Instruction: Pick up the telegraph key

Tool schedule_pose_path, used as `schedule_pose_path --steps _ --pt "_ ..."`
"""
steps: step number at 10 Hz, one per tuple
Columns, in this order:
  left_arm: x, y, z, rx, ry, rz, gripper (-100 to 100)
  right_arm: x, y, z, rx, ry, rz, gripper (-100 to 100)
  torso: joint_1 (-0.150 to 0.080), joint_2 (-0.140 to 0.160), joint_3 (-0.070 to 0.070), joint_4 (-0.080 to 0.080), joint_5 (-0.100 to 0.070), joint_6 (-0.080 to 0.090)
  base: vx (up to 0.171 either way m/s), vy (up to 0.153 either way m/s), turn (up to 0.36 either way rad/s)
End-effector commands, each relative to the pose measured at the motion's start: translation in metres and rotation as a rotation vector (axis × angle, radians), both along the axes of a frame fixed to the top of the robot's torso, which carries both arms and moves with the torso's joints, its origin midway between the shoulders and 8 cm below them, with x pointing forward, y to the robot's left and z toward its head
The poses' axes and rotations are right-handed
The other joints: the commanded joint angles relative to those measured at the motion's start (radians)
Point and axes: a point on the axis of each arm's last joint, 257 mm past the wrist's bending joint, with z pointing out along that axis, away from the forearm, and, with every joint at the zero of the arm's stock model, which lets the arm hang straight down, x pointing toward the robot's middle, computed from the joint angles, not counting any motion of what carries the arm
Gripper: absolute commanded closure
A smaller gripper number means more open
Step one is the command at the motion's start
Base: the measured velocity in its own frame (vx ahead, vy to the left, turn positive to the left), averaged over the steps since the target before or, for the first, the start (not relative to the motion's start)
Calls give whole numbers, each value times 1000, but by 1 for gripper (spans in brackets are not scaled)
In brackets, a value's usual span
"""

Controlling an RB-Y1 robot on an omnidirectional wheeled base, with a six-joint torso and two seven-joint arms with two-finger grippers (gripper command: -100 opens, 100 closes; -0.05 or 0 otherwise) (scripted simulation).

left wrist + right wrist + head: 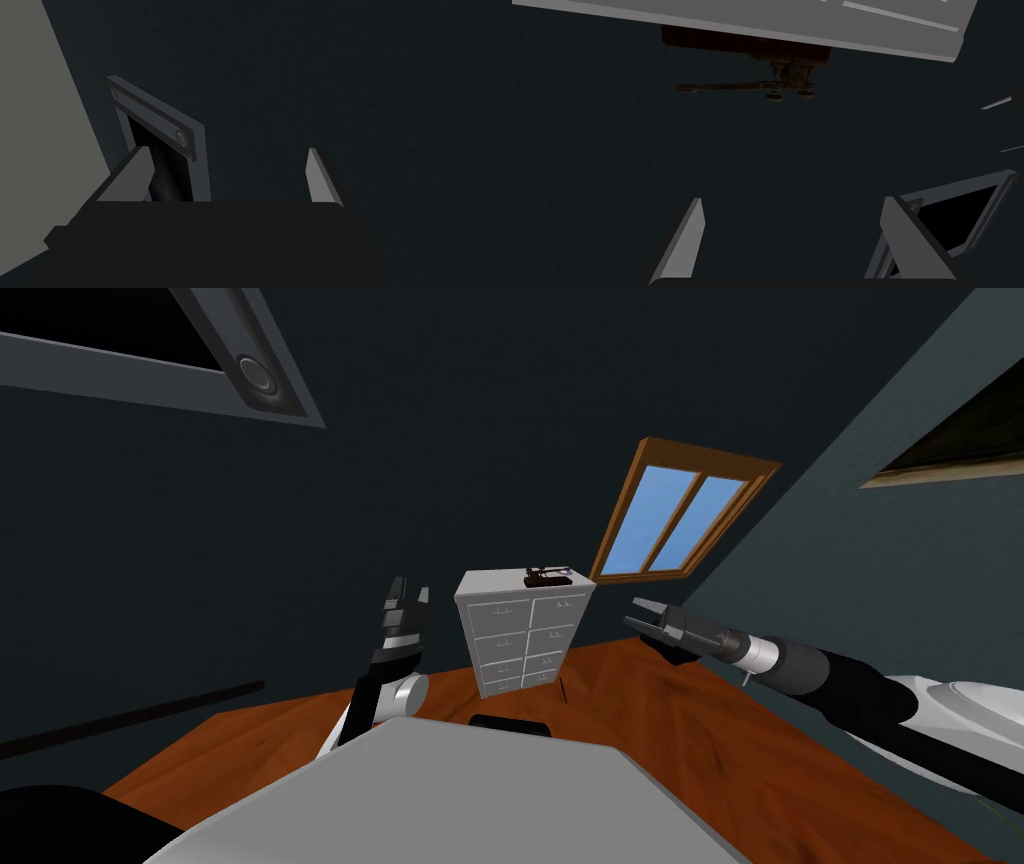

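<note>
The telegraph key (545,577) is a small dark brown device with a long lever, sitting on top of a white chest of drawers (520,638) by the far wall. In the right wrist view the key (747,65) appears well ahead of my right gripper (792,235), on the chest's top (862,25). My right gripper (642,616) hangs open to the right of the chest, level with its upper drawers and apart from it. My left gripper (405,606) is open and raised to the left of the chest; in the left wrist view it (230,175) holds nothing.
A wood-framed window (680,513) is set in the wall right of the chest. A grey-framed black screen hangs on the dark wall at upper left. Bare wooden floor (650,728) lies between me and the chest.
</note>
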Motion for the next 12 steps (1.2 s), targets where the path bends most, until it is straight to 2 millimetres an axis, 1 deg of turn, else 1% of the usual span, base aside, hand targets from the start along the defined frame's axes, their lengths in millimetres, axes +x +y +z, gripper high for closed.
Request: schedule_pose_path --steps 1,3,4,5,6,7,8,9,10,11,12 --pt "0 0 0 0 0 0 0 2 -9 2 -81 8 3 -100 0 0 0 0 0 0 13 -10 47" --pt "0 0 0 0 0 0 0 5 -4 3 -111 15 27 -100 0 0 0 0 0 0 10 -9 9" --pt "0 0 0 0 0 0 0 7 -12 5 -177 21 27 -100 0 0 0 0 0 0 15 -2 56" --pt "0 0 0 0 0 0 0 9 -8 6 -198 26 44 -100 0 -1 0 0 0 0 17 -3 33" --pt "0 0 0 0 0 0 0 11 -17 8 -255 30 39 -100 1 -1 0 0 0 0 26 -1 57" --pt "0 0 0 0 0 0 0 14 -12 8 -279 35 59 -100 1 -1 -1 0 0 0 22 -1 36" --pt "0 0 0 0 0 0 0 14 -10 9 -286 36 64 -100 1 -1 -1 0 0 0 10 1 0" --pt "0 0 0 0 0 0 0 18 -17 11 -349 42 68 -100 1 -1 0 0 0 0 22 3 74" --pt "0 0 0 0 0 0 0 19 -13 12 -368 46 84 -100 1 -1 -1 0 0 0 26 2 45" --pt "0 0 0 0 0 0 0 22 -20 14 -424 51 84 -100 1 -1 -1 0 0 0 33 11 76" --pt "0 0 0 0 0 0 0 25 -15 15 -446 55 103 -100 2 -2 -1 -1 0 0 34 9 37"
